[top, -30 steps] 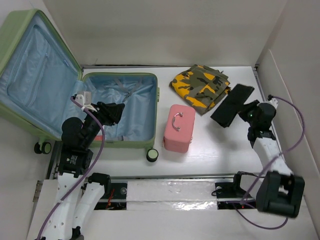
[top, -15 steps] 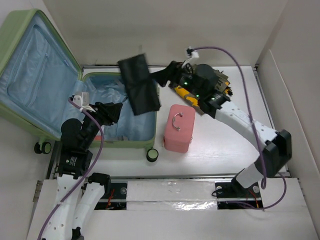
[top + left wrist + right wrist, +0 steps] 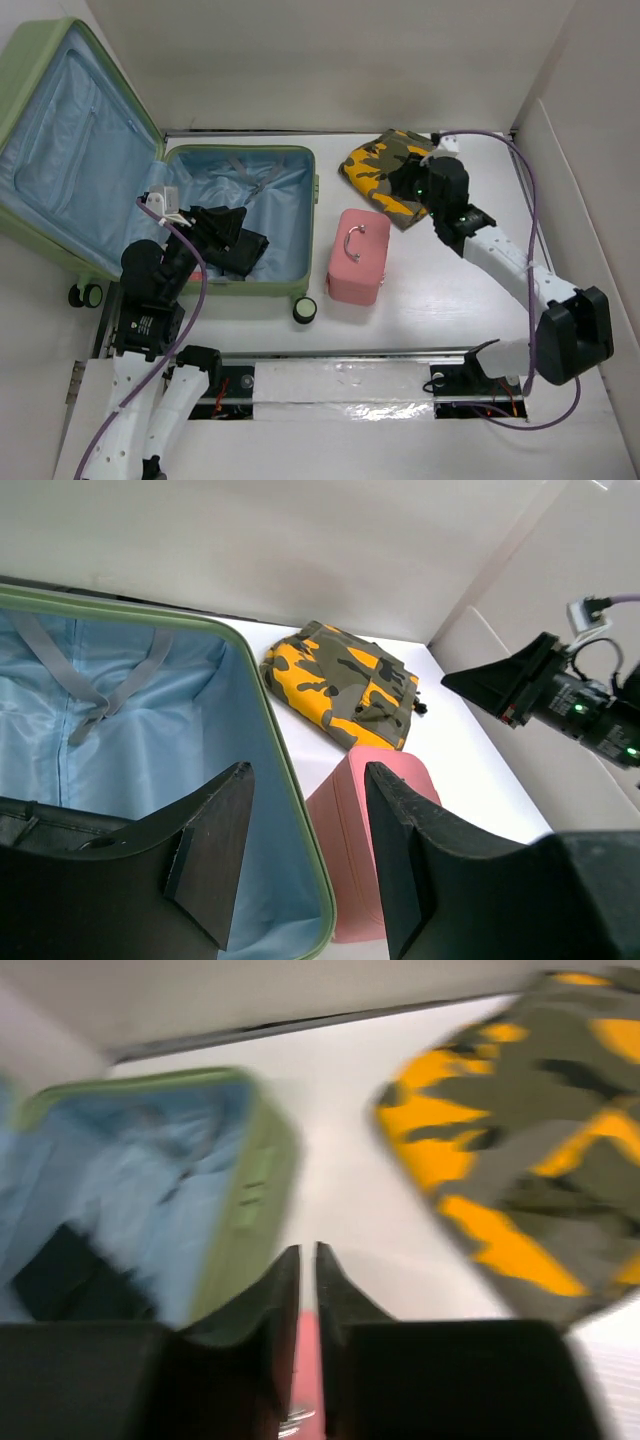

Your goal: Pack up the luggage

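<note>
At the left of the overhead frame the luggage point(image 3: 270, 200) lies open. The black cloth point(image 3: 243, 256) the right arm carried half a second ago now lies in its base beside the left gripper point(image 3: 308, 772), whose fingers are spread and empty, so one item looks packed. Rightwards, the pink case point(image 3: 358, 255) sits just off the green rim, and the right gripper point(image 3: 307, 1255), fingers partly open and holding nothing, has drawn back over the camouflage garment point(image 3: 385, 165), with bare table point(image 3: 450, 300) below for swinging.
</note>
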`<state>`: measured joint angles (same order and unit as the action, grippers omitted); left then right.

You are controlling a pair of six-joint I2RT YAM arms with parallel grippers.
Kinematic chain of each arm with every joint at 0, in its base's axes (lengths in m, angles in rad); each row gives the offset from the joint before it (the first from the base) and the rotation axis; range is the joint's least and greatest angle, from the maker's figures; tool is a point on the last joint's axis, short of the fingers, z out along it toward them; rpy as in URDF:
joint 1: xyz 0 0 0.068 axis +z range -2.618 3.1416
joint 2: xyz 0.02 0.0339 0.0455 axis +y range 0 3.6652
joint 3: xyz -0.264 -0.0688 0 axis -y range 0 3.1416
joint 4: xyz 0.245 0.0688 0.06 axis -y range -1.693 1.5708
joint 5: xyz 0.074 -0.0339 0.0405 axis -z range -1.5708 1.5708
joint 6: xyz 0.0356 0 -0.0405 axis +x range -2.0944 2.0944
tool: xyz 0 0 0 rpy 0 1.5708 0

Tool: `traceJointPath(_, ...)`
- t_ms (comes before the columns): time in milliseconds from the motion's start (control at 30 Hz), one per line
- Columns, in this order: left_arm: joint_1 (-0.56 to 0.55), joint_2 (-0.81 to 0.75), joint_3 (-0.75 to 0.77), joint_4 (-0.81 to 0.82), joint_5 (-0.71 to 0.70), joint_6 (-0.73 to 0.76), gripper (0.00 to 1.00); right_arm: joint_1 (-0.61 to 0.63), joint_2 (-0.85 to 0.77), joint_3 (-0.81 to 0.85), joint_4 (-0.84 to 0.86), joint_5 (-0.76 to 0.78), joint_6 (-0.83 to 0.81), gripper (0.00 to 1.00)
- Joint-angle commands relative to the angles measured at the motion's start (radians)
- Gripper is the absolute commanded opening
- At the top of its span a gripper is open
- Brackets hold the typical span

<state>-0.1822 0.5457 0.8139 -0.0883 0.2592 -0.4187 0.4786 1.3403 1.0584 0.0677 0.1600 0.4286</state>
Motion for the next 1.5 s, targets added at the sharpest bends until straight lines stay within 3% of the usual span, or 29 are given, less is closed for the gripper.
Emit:
traceJointPath(0, -0.003, -0.003, 0.019, 0.033, 0.012, 0.014, 0.45, -0.186, 0.045, -0.061, 0.027, -0.011, -0.007, 0.45)
traceJointPath(100, -0.003, -0.004, 0.016, 0.039, 0.02, 0.012, 0.46, -0.273, 0.103, -0.095, 0.066, -0.031, -0.017, 0.75)
traceJointPath(200, -0.003, 0.007, 0.016, 0.039, 0.023, 0.012, 0.46, -0.316, 0.164, -0.087, 0.049, -0.046, -0.017, 0.84)
traceJointPath(267, -0.003, 0.007, 0.013, 0.041, 0.026, 0.012, 0.46, -0.348, 0.227, -0.083, 0.049, -0.107, -0.002, 0.84)
traceJointPath(367, -0.003, 0.01, 0.014, 0.039, 0.023, 0.012, 0.46, -0.335, 0.211, -0.119, 0.098, -0.186, 0.01, 0.66)
traceJointPath(467, -0.003, 0.013, 0.014, 0.036, 0.02, 0.014, 0.46, -0.238, 0.064, -0.195, 0.165, -0.11, -0.019, 0.57)
traceJointPath(500, -0.003, 0.013, 0.014, 0.036, 0.023, 0.014, 0.46, -0.206, 0.025, -0.196, 0.134, -0.087, -0.036, 0.48)
traceJointPath(700, -0.003, 0.016, 0.011, 0.042, 0.04, 0.011, 0.46, 0.099, -0.176, -0.167, -0.064, 0.117, -0.16, 0.27)
traceJointPath(800, -0.003, 0.017, 0.013, 0.044, 0.041, 0.011, 0.46, 0.213, -0.178, -0.146, -0.149, 0.141, -0.165, 0.17)
traceJointPath(967, -0.003, 0.013, 0.008, 0.048, 0.048, 0.008, 0.46, 0.417, -0.057, -0.043, -0.297, 0.182, -0.191, 0.14)
traceJointPath(1100, -0.003, 0.019, 0.007, 0.048, 0.048, 0.008, 0.46, 0.471, 0.029, 0.026, -0.411, 0.3, -0.185, 0.38)
traceJointPath(1233, -0.003, 0.014, 0.008, 0.051, 0.051, 0.006, 0.46, 0.491, 0.059, 0.017, -0.394, 0.286, -0.177, 0.39)
traceJointPath(1333, -0.003, 0.016, 0.007, 0.048, 0.049, 0.008, 0.46, 0.491, 0.092, 0.025, -0.416, 0.315, -0.16, 0.34)
traceJointPath(1400, -0.003, 0.008, 0.008, 0.048, 0.051, 0.008, 0.46, 0.491, 0.109, 0.018, -0.439, 0.367, -0.146, 0.2)
traceJointPath(1467, -0.003, 0.011, 0.01, 0.045, 0.045, 0.009, 0.46, 0.491, 0.103, 0.003, -0.447, 0.401, -0.13, 0.15)
